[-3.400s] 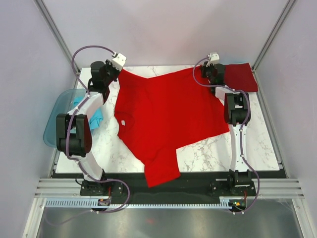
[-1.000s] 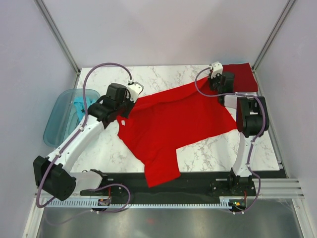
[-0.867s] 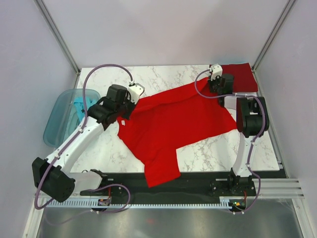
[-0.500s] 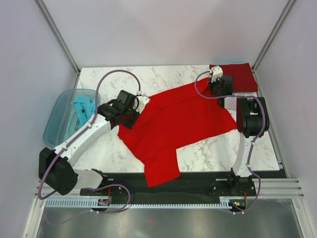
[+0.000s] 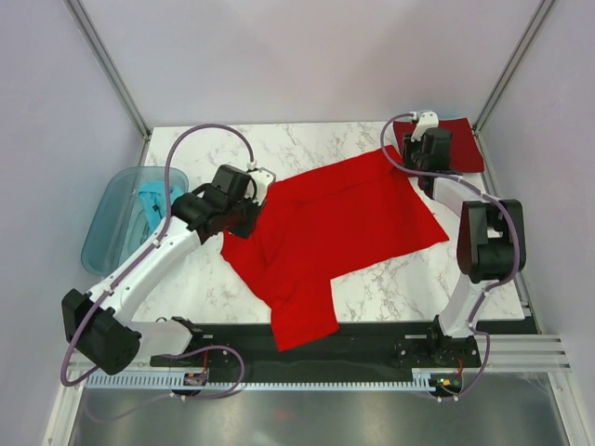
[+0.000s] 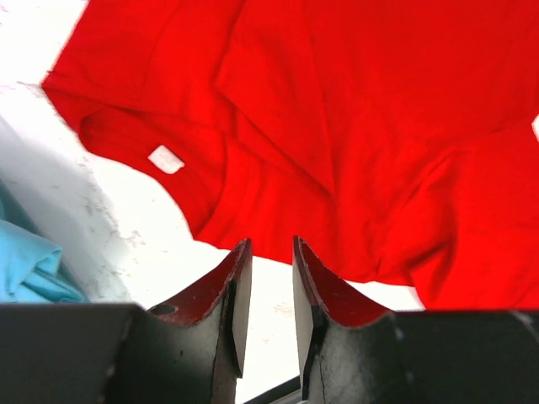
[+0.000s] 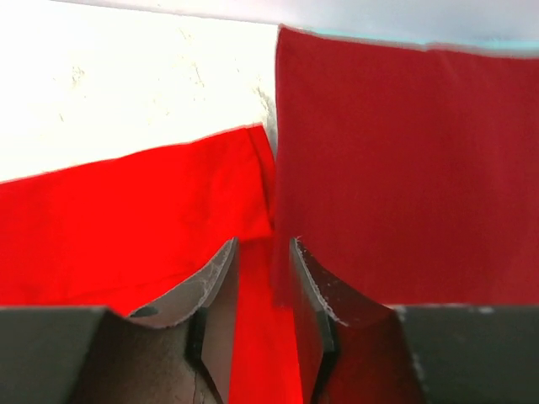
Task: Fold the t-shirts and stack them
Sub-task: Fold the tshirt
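The bright red t-shirt [image 5: 335, 223] lies half-folded across the middle of the frame, the crimson t-shirt [image 5: 465, 149] folded flat at upper right, the teal-blue t-shirt [image 5: 152, 204] in the tub [image 5: 93, 243] at left. The left gripper [image 6: 267, 290] — jaws slightly parted, holding nothing — hovers at the red shirt's left edge. The right gripper [image 7: 263, 295], likewise a little open and empty, hangs where red meets crimson.

crimson tee [image 5: 465, 149] partly behind right arm [image 5: 485, 240], teal tee [image 6: 24, 263] cropped

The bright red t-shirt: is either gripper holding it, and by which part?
Neither. Left gripper and right gripper stand open near the bright red t-shirt, gripping nothing.
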Tool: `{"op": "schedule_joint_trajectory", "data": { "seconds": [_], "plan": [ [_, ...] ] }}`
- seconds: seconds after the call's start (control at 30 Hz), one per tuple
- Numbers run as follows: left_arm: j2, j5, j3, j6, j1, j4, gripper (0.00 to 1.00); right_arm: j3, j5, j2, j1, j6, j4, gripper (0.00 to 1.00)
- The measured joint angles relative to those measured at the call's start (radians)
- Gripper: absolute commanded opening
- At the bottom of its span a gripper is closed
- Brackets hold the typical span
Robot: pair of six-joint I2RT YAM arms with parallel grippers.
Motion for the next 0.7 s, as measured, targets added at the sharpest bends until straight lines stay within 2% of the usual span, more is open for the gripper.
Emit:
{"op": "schedule_joint_trajectory", "data": {
  "seconds": [0.07,0.17,0.2,0.3,0.47,0.7],
  "plan": [
    [0.009,-0.001,-0.002,-0.04,-0.017,0.008,0.32,0.0,0.021,-0.052,0.0,0.084,-0.079,0.35],
    [-0.008,0.031,-0.05,-0.117,-0.043,0.068,0.31,0.005,0.07,-0.118,0.0,0.219,-0.221,0.27],
    [-0.014,0.044,-0.069,-0.142,-0.048,0.089,0.28,0.009,0.084,-0.131,0.0,0.256,-0.27,0.2],
    [-0.013,0.098,-0.133,-0.253,-0.056,0.164,0.28,0.019,0.124,-0.151,0.0,0.374,-0.415,0.13],
    [0.056,0.116,-0.235,-0.391,-0.106,0.293,0.32,-0.071,0.158,-0.174,0.0,0.537,-0.534,0.1],
    [0.163,0.016,-0.344,-0.546,-0.167,0.391,0.32,-0.248,0.22,-0.185,-0.004,0.718,-0.593,0.04]
  ]
}}
